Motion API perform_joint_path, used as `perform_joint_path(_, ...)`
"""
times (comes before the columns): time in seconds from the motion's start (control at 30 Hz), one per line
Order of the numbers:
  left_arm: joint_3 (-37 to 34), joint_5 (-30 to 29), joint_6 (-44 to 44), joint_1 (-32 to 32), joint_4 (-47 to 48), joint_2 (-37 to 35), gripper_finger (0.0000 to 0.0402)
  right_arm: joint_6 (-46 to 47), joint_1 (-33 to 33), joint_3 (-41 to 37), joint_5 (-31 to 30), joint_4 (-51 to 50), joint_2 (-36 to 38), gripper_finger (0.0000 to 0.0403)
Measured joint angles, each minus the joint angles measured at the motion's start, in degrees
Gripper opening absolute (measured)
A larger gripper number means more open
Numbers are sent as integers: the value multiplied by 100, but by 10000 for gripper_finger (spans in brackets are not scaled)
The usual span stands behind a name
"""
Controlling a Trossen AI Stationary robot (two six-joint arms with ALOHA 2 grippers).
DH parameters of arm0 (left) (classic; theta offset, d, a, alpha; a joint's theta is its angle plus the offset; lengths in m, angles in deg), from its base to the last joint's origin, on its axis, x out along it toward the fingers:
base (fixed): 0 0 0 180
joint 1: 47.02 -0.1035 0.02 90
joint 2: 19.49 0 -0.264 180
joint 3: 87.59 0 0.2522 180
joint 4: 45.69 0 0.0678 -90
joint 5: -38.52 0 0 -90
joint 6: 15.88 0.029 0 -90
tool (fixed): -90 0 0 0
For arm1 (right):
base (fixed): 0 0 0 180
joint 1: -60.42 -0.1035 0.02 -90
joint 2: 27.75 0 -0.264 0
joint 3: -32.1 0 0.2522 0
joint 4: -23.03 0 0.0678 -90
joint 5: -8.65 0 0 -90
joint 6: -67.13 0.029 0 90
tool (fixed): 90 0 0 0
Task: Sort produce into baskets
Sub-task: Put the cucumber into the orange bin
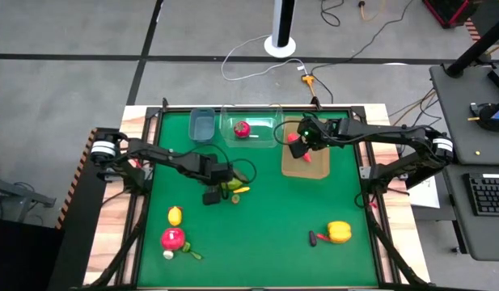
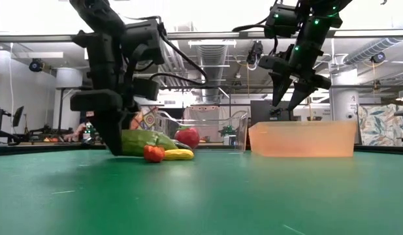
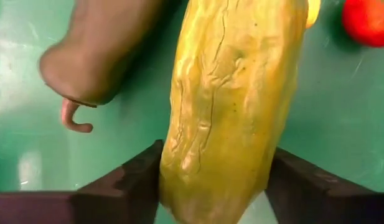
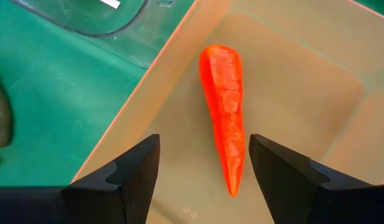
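Left gripper (image 1: 216,191): down at the green table (image 1: 265,259), left of centre. Its two fingers (image 3: 126,186) press against both sides of a bumpy green cucumber (image 3: 232,99), clamped on it.
Cucumber: lies low on the mat in the level view (image 2: 145,141), between the fingers, with a small red piece (image 2: 153,153) and a small yellow piece (image 2: 179,155) just in front of it.
Second dark vegetable (image 3: 95,53): lies just beside the gripped cucumber, with a curled stem.
Right gripper (image 1: 302,145): hangs above the tan tray (image 1: 320,167) at the far right-centre of the table. Its fingers (image 4: 126,171) stand apart, holding nothing.
Red chilli (image 4: 224,134): lies flat on the tray floor, directly under the parted fingers, touching neither.
Clear tub (image 1: 267,136): sits at the far edge, just left of the tray; a red round fruit (image 1: 242,128) lies inside it.
Blue-grey bin (image 1: 202,124): sits just left of the clear tub.
Lemon (image 1: 175,215): lies on the mat near the left side, apart from the baskets.
Large red piece (image 1: 172,238): lies just below the lemon, with small bits beside it.
Yellow pepper (image 1: 339,232): lies near the front right, a small dark red piece (image 1: 318,238) touching or just beside it.
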Motion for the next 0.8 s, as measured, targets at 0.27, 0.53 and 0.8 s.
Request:
perform_joint_path(0.27,-2,4,-258,0,258,-440,178,-67,-2,0,104,-2,28,242)
perform_joint_path(0.53,34,6,-1152,-2,281,-2278,185,-141,-207,-9,184,423,695,237)
perform_joint_path(0.8,203,-1038,-1658,-39,-2053,-3516,187,-1710,-1026,-9,433,4326,1186,237)
